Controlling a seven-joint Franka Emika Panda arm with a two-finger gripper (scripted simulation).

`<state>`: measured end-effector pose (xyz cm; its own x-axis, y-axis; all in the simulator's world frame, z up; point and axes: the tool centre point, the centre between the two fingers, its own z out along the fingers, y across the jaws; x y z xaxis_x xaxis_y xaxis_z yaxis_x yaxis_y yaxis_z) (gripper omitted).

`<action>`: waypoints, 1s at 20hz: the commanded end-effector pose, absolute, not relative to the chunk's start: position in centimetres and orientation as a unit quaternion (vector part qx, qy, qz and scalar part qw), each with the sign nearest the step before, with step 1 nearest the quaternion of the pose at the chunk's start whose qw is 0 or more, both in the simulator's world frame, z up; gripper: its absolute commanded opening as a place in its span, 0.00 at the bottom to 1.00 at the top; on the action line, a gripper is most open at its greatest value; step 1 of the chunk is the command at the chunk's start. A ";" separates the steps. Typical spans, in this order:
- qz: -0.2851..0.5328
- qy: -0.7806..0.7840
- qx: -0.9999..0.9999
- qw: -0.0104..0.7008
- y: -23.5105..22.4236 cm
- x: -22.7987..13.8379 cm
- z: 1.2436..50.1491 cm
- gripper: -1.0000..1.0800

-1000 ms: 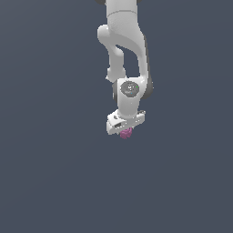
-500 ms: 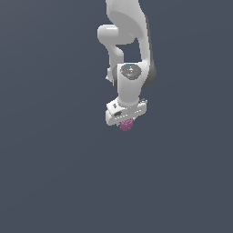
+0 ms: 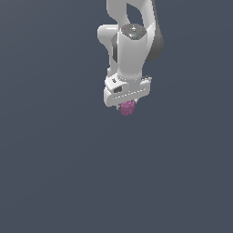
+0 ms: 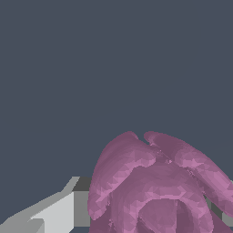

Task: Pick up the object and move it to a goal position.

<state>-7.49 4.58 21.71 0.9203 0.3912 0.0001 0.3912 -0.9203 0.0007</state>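
Pincer: your white pincer (image 3: 127, 103) is pointing downward, pinching the rose-like object.
Object: the magenta-pink lumpy blob (image 3: 127, 108) is sitting between the fingers, poking out just below their tips (image 4: 157, 191).

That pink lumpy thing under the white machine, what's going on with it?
A white robot arm is carrying a small magenta-pink, bumpy, rose-like blob. The blob sits tucked under the arm's white gripper, which appears shut on it, and only its lower part peeks out in the exterior view. The wrist view shows the blob close up, filling the space beside a grey-white finger. Around it there is only plain dark grey background, so no marked destination shows.
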 end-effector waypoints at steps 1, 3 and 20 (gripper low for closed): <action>0.000 0.200 0.980 0.000 4.6 -8.1 24.6 0.00; 0.000 0.200 0.980 0.000 4.5 -8.6 26.8 0.00; 0.000 0.200 0.980 0.000 4.3 -11.8 44.2 0.00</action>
<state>-11.52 4.31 42.81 0.9200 0.3920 0.0017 0.3920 -0.9200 -0.0003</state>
